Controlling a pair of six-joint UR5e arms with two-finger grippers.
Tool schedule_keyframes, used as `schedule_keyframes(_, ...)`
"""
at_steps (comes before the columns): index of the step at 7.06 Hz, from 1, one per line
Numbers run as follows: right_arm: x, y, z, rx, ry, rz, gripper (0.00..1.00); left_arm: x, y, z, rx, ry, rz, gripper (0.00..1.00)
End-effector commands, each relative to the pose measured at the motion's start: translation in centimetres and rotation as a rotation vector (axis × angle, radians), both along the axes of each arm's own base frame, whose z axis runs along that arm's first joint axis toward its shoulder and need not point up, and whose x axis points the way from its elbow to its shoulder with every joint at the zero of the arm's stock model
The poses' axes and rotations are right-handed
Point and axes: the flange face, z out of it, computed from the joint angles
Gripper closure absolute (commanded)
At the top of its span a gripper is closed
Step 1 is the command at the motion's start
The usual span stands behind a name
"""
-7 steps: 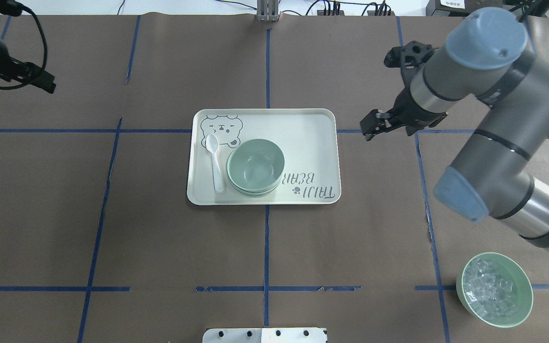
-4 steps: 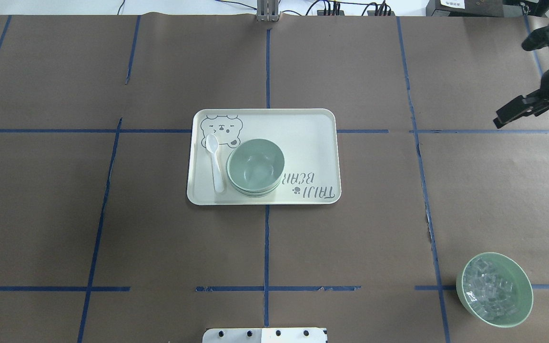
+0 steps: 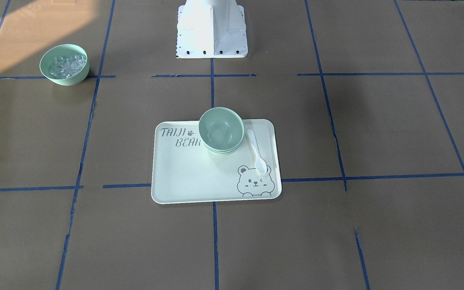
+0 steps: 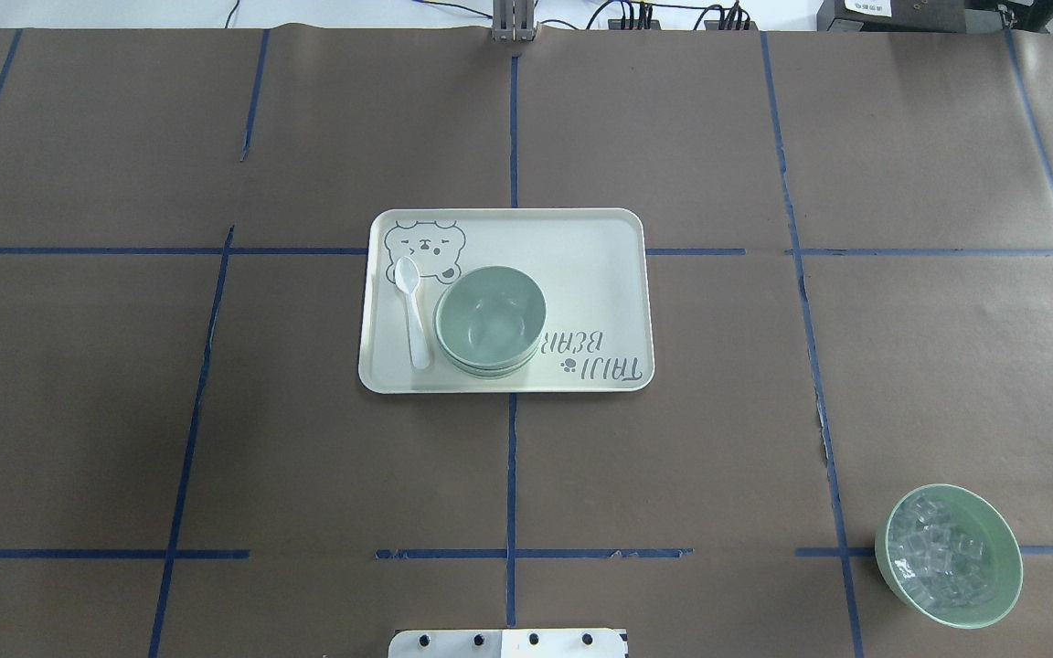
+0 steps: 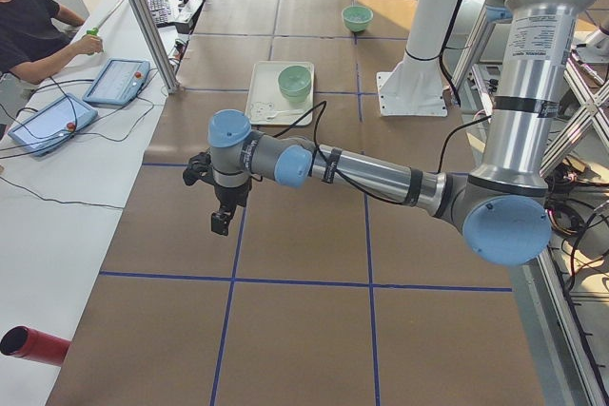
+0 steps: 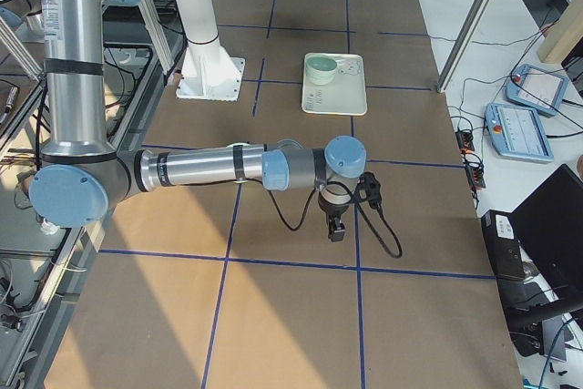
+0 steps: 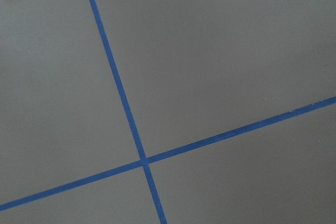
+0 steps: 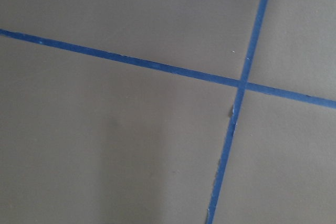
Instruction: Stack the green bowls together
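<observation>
The green bowls [image 4: 490, 320] sit nested in one stack on the bear-printed tray [image 4: 581, 247], also seen in the front view [image 3: 221, 129]. No other plain green bowl shows on the table. Both arms are out of the overhead and front views. My left gripper [image 5: 221, 223] hangs over bare brown paper far from the tray in the exterior left view. My right gripper [image 6: 337, 230] hangs over bare paper in the exterior right view. I cannot tell whether either is open or shut. Both wrist views show only paper and blue tape.
A white spoon [image 4: 414, 311] lies on the tray beside the stack. A green bowl of clear ice-like cubes [image 4: 949, 556] stands near the robot's right front. The robot base [image 3: 212, 28] is at the table's edge. An operator [image 5: 29, 26] sits at the side bench.
The right arm swung away from beside the tray and left the overhead view on the right. The left arm left that view on the left. The bowls and tray did not move.
</observation>
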Motion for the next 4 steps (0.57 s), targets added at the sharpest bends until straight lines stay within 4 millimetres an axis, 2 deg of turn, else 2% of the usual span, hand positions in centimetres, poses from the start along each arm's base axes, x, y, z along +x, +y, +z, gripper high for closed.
schedule_keyframes(1,2.5,0.3,1.8,-0.031,-0.011,0.046,0.0,-2.5,1.5,3.0,-0.065,0.05,-0.029,0.0)
schedule_keyframes(2,2.9,0.6,2.1,-0.038,-0.011,0.055,0.0,-3.1,1.6,4.2,-0.089,0.048,-0.041,0.0)
schedule_keyframes(3,2.9,0.9,2.2,-0.039,-0.01,0.053,0.0,-4.8,1.9,6.4,-0.13,0.046,-0.073,0.0)
schedule_keyframes(4,2.9,0.6,1.8,-0.025,-0.002,0.052,0.0,-5.8,2.1,6.8,-0.141,0.042,-0.063,0.0)
